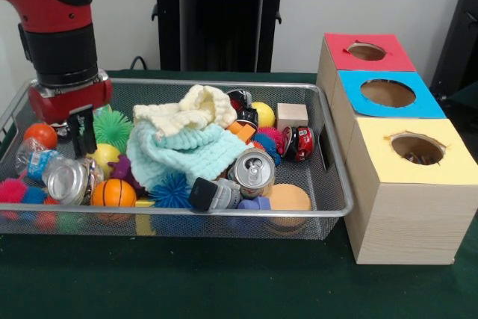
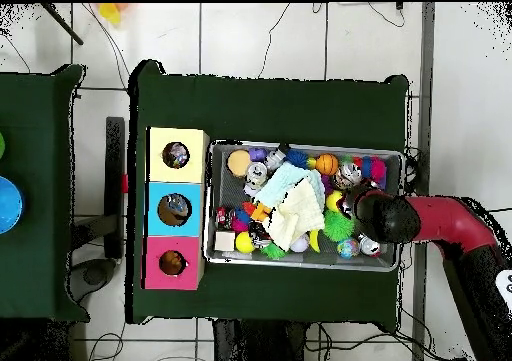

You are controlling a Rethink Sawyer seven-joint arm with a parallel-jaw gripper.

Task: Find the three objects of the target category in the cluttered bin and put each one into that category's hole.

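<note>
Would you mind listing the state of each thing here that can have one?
gripper: lowered into the bin, fingers hard to read
soda can: lying on its side
clear plastic bottle: lying on its side
cloths: crumpled, heaped on the toys
yellow box hole: something inside

The front view sits low and close across the worktop [image 1: 224,282], looking down at a slant at the mesh bin [image 1: 328,207] and the row of three holed boxes [image 1: 407,192]. The overhead view looks straight down from high up, taking in the whole worktop [image 2: 270,102] and surrounding floor [image 2: 240,37]. Both views share the bin [image 2: 305,262] and boxes [image 2: 150,209], turned half round between them.
</note>
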